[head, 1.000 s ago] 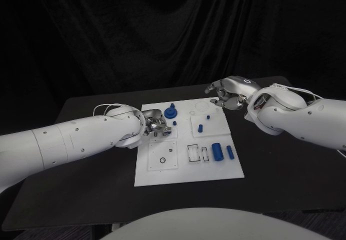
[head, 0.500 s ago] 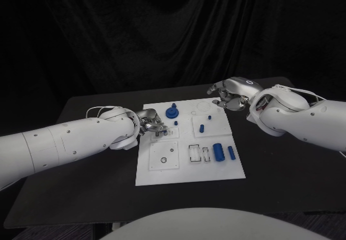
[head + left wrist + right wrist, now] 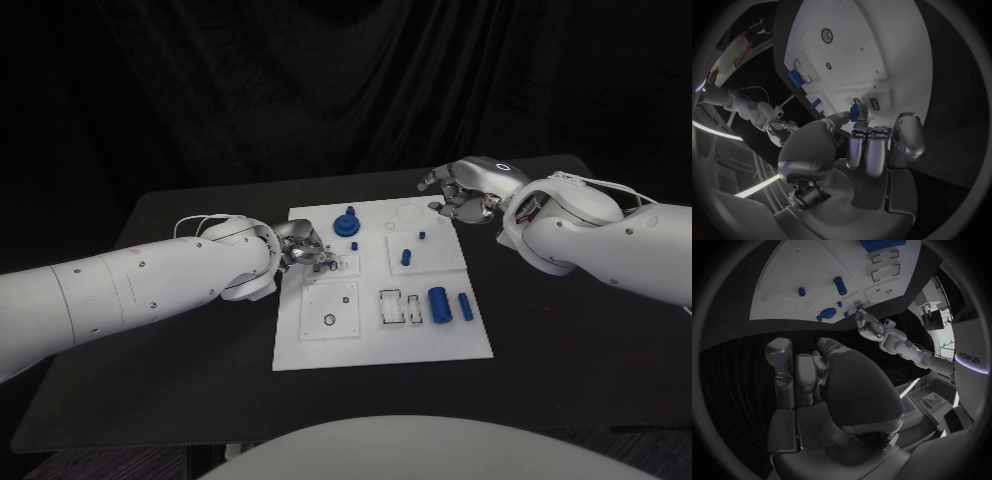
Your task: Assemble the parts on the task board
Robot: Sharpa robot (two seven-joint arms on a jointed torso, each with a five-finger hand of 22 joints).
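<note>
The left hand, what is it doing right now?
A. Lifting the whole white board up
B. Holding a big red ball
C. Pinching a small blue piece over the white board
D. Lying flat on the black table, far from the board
C: in the left wrist view the left hand pinches a small blue part at its fingertips, just above the task board.

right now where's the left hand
In the head view the left hand is at the task board's left edge, just below the blue round part, its fingers pinching a small blue part.
</note>
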